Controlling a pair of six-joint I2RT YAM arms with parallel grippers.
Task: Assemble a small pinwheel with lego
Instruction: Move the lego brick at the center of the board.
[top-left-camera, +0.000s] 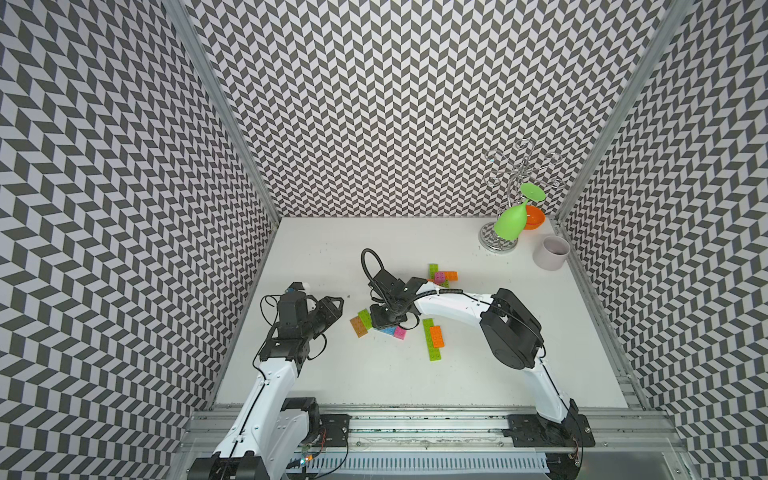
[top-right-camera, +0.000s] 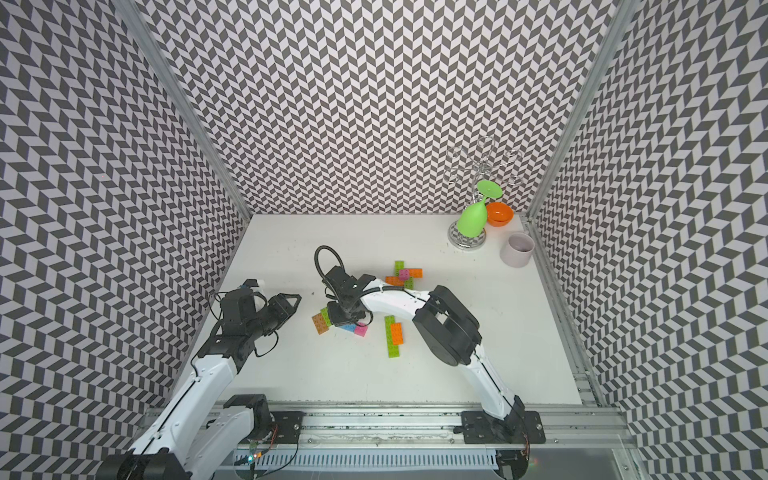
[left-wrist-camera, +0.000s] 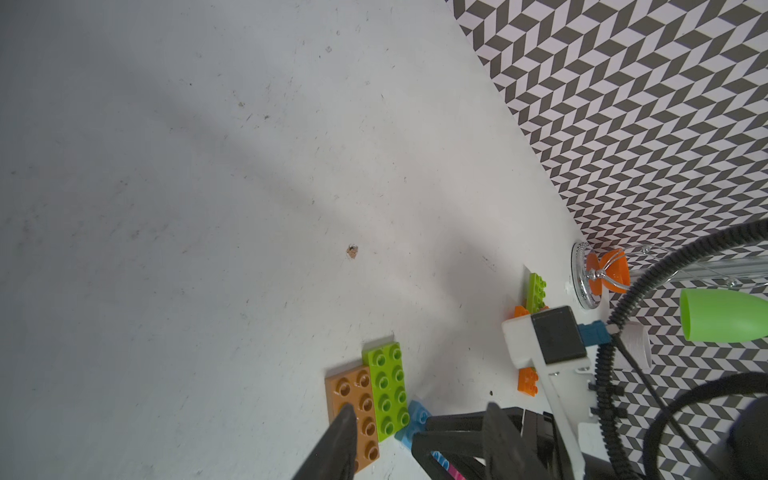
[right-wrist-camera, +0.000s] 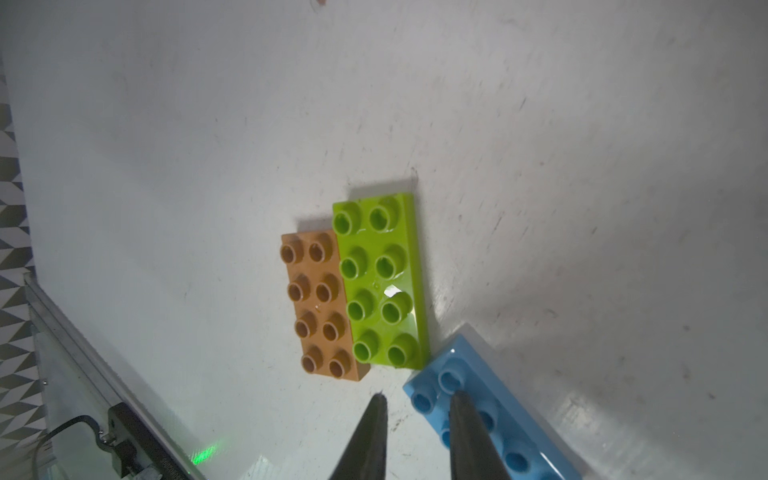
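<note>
Lime green and orange plastic are lying nearest the rail: a long lime strip (top-left-camera: 432, 359) is resting on the tabletop (top-left-camera: 353, 374) with an orange brick (top-left-camera: 436, 336) overlapping it; whether the two are pressed together is not showing. Just beyond, the right gripper (right-wrist-camera: 417, 399) is hanging low over a loose group, its jaws standing narrowly parted and clamping nothing. One tip is overlapping the end of the blue brick (right-wrist-camera: 528, 432). That brick is touching a corner of the lime green brick (right-wrist-camera: 380, 286), which is lying flush beside the brown brick (right-wrist-camera: 320, 307); a pink square (top-left-camera: 400, 332) is sitting at the blue brick's other end. The left gripper (left-wrist-camera: 419, 411) is hovering beside this group, jaws apart and empty. Farther back, a part-built cross (top-left-camera: 442, 276) of lime, orange and pink is sitting half hidden behind the right arm. Judged risk: the jaws are straddling only a corner, so closing there is likely to skid the blue brick into its neighbours and scatter them. At the far corner, the grey cup (top-left-camera: 548, 259) is appearing empty, the orange bowl (top-right-camera: 498, 222) is showing nothing inside, and a green goblet (top-left-camera: 509, 228) is hanging mouth-down from the chrome rack (top-left-camera: 488, 241).
</note>
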